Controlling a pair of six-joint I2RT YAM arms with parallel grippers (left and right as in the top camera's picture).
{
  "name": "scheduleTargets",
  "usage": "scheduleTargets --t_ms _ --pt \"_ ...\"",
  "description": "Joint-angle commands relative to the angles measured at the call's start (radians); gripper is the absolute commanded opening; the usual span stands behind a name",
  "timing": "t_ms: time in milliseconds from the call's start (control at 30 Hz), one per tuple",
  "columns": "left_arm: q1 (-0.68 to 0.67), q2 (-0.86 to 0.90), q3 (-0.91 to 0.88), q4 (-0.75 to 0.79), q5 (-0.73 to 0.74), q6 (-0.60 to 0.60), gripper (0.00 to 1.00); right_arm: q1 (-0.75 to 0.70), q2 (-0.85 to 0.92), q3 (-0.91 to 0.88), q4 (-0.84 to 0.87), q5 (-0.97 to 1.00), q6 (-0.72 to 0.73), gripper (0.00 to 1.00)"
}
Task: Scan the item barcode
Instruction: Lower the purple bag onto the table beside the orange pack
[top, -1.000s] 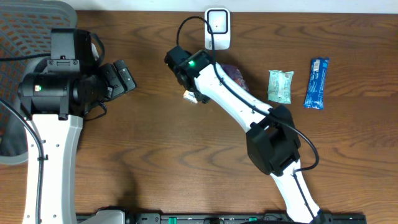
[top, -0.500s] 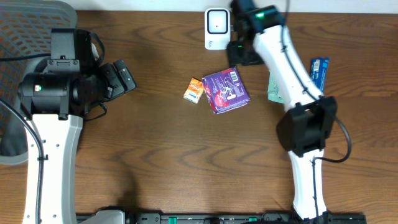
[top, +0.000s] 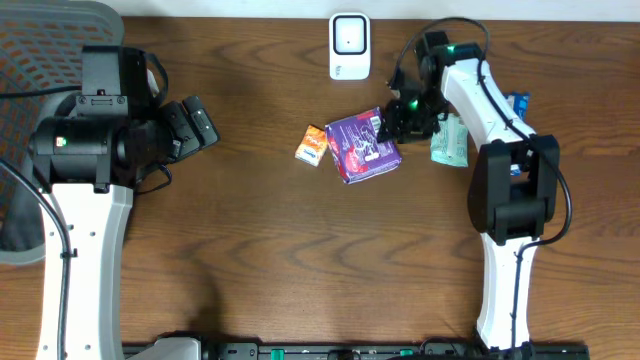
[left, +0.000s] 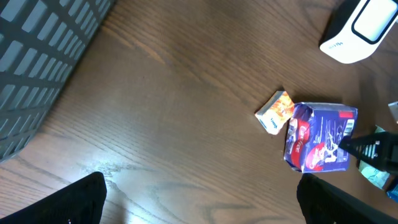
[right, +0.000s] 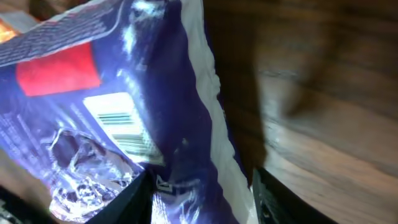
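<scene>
The purple snack packet (top: 360, 148) lies flat on the wooden table (top: 260, 250), near the middle and in front of the white scanner (top: 349, 45). Its far right corner sits in the right gripper (top: 392, 125). In the wrist view its white-edged seam runs down between the two fingers (right: 127, 199). They stand partway apart on either side of it, but I cannot tell whether they are pressing on it.

There is one purple packet, and just left of it lies one small orange-and-white box (top: 313, 145). To the right are one green-and-white packet (top: 452, 140) and one blue wrapper (top: 514, 100), both partly behind the right arm.

The packet looks almost square, so no long axis stands out. It is turned slightly askew, printed face up, with its barcode (right: 124, 130) at the scanner-side corner.

The left gripper (top: 200, 122) hangs well apart on the left, jaws spread wide and holding nothing.
</scene>
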Motion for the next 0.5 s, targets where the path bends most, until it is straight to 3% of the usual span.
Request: scheduleTargets --t_ms 0,33,67,133,167,467 --pt "0.004 -0.002 0.000 -0.003 -0.007 0.003 0.98 -0.002 -0.006 -0.053 0.019 -0.045 -0.043 0.40" --pt "0.004 -0.002 0.000 -0.003 -0.007 0.003 0.98 -0.005 -0.006 -0.067 0.029 -0.037 -0.042 0.35" --pt "0.004 -0.002 0.000 -0.003 -0.007 0.003 0.98 -0.008 -0.006 -0.077 0.035 -0.031 -0.040 0.20" --pt "0.004 -0.002 0.000 -0.003 -0.007 0.003 0.98 -0.013 -0.006 -0.079 0.036 -0.027 -0.009 0.04" --pt "0.004 -0.002 0.000 -0.003 -0.007 0.003 0.98 -0.013 -0.006 -0.079 0.039 -0.027 0.010 0.01" --pt "0.004 -0.002 0.000 -0.003 -0.007 0.003 0.98 -0.063 -0.053 -0.069 0.087 0.057 0.312 0.01"
